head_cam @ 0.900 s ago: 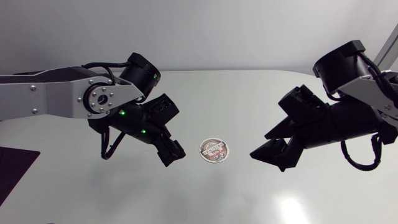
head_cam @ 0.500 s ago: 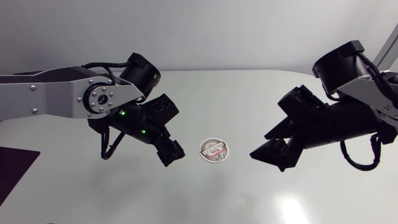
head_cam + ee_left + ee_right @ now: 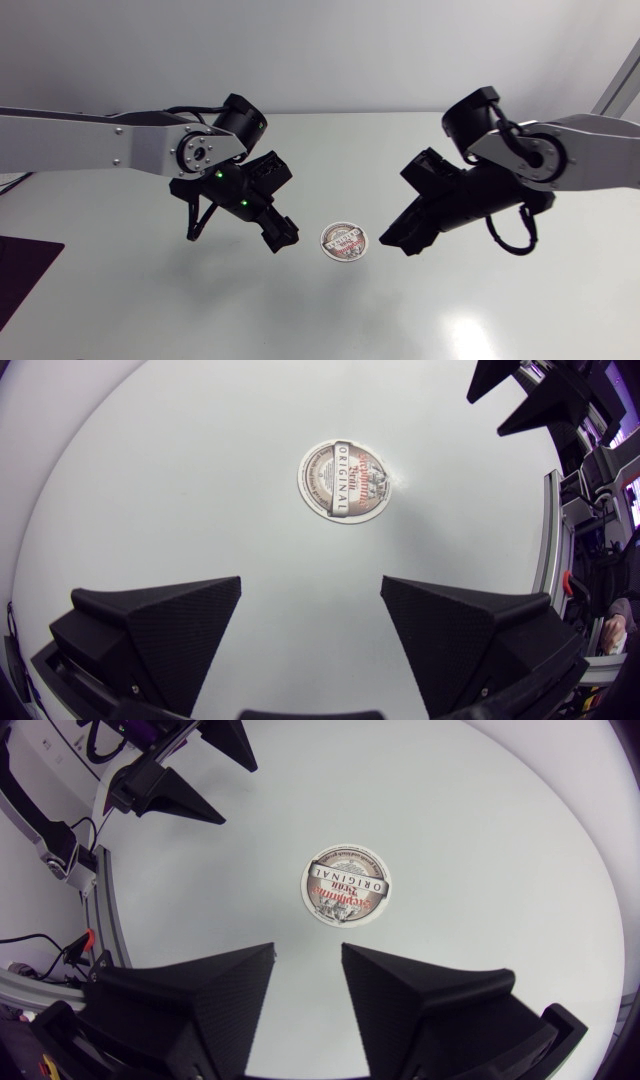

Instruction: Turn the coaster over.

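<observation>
coaster: flat, print up
left gripper: wide open, empty
right gripper: part open, empty
risk: it's so flat our 2 claws may just shove it

Only print in sight: on the coaster's upturned face. Band of dark capitals across the middle, red script beside it, fine lettering round the rim, too small to read.

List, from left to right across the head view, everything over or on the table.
left arm → left pincer, open above the table → coaster, lying flat with its printed face up → right pincer, open → right arm
</observation>
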Robot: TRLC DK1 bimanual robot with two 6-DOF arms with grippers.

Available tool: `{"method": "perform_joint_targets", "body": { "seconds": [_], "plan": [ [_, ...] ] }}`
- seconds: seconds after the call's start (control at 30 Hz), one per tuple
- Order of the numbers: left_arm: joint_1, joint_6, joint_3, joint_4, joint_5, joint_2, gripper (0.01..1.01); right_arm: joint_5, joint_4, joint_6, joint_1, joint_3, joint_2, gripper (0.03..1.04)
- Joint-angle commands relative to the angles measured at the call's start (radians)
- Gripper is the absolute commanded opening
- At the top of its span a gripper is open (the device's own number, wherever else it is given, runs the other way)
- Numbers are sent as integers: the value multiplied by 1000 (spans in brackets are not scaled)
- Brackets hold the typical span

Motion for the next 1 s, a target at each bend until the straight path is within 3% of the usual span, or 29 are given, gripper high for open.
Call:
{"method": "perform_joint_targets", "body": {
  "seconds": [0.0, 0.3, 0.97],
  "plan": [
    [10, 23, 66, 7, 3, 65, 987, 1, 30, 12, 19, 52, 112, 49],
    [7, 33, 203, -11, 53, 222, 987, 3, 98, -3, 42, 153, 406, 48],
    [15, 31, 399, -71, 155, 447, 987, 3, 110, -51, -1, 224, 595, 48]
  ]
}}
